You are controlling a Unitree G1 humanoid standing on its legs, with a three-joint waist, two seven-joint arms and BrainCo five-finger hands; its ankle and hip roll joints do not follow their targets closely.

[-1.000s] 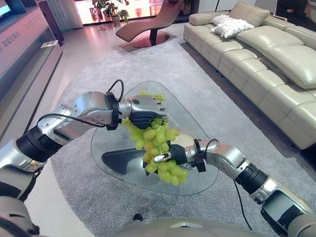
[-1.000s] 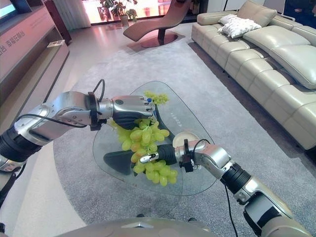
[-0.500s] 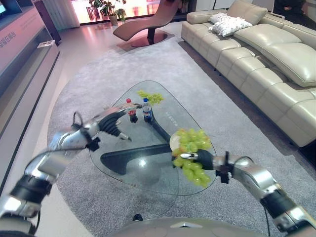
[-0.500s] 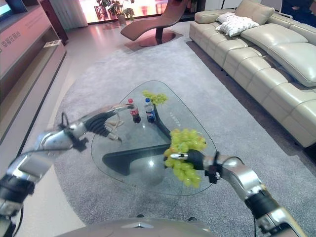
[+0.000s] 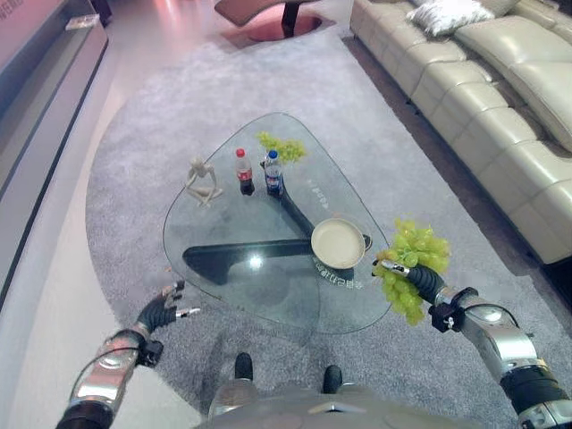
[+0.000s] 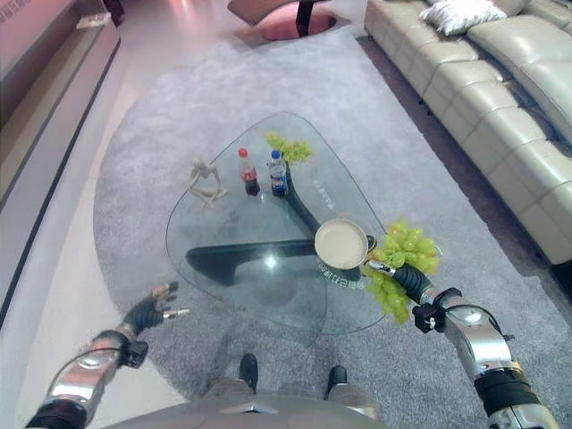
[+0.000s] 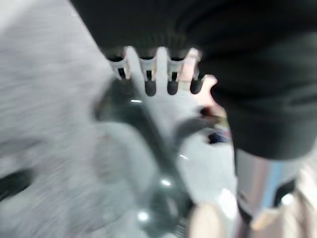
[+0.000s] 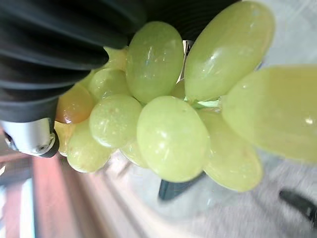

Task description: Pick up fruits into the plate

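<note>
Since half a second ago the left hand (image 5: 161, 313) has dropped clear of the table (image 5: 228, 286), fingers loosely open and empty, while the right hand (image 5: 418, 279) carries the grape bunch (image 5: 413, 259) just beyond the table's right edge, fingers curled round it. The plate (image 5: 337, 243) lies near, to its left. Best bring the bunch over the plate's middle, lower it, then uncurl.

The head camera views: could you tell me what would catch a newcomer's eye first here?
First, the bunch of green grapes gripped in the right hand, just off the glass table's right edge, beside the empty plate. Next, a second grape bunch at the table's far end, by two small bottles and a pale figurine.
</note>
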